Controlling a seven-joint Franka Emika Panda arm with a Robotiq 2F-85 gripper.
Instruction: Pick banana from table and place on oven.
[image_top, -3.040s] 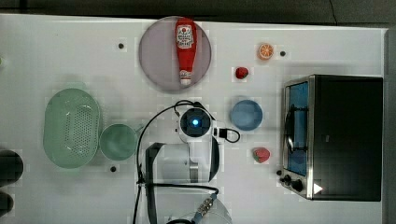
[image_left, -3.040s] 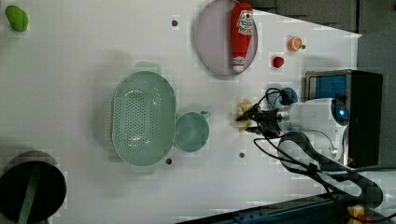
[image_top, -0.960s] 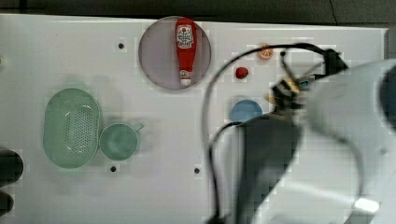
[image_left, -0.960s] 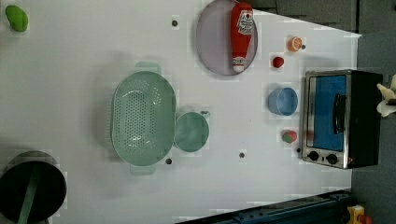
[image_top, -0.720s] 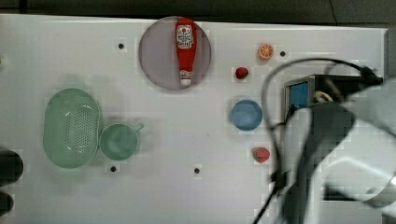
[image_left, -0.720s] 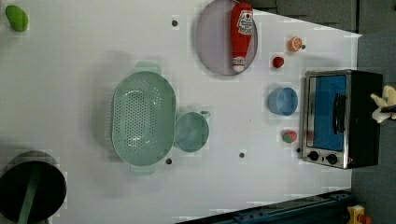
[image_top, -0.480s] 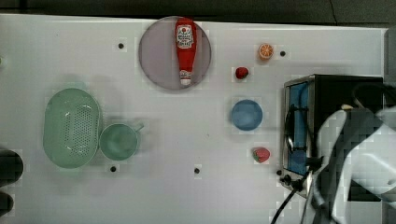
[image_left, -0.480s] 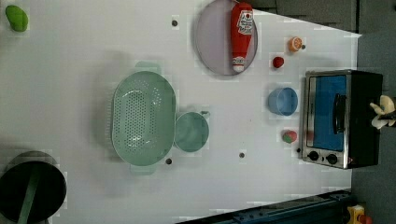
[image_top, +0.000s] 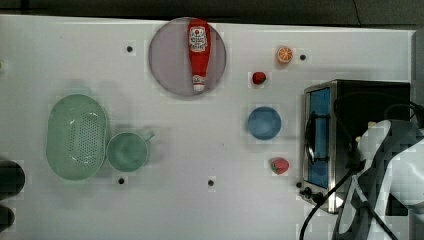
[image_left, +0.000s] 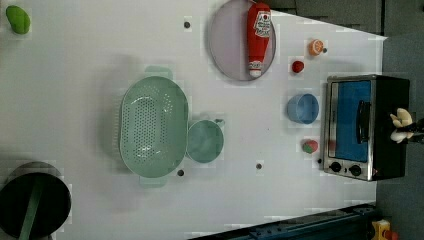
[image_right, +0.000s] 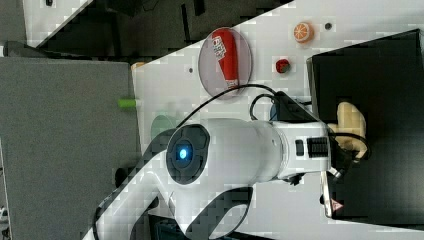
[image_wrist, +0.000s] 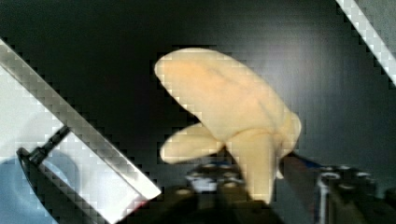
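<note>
The pale cream banana (image_wrist: 229, 98) sits right at my gripper (image_wrist: 252, 184), over the black top of the oven (image_wrist: 116, 56). In the right view the banana (image_right: 350, 122) lies against the oven (image_right: 370, 70) top, just ahead of the gripper (image_right: 352, 145). From the left view, the banana (image_left: 401, 122) is at the far edge of the oven (image_left: 387, 100), which stands on the white table (image_left: 100, 40). In the top view my arm (image_top: 390, 170) covers the oven's (image_top: 370, 97) right part.
On the table (image_top: 200, 210) in the top view: a ketchup bottle (image_top: 198, 50) on a grey plate (image_top: 167, 60), an orange slice (image_top: 284, 54), two strawberries (image_top: 258, 77) (image_top: 279, 165), a blue bowl (image_top: 264, 123), a green colander (image_top: 76, 136), a green cup (image_top: 127, 151).
My arm has swung to the top view's right and now hangs over the oven. The banana has travelled with the gripper up from the table to over the oven top.
</note>
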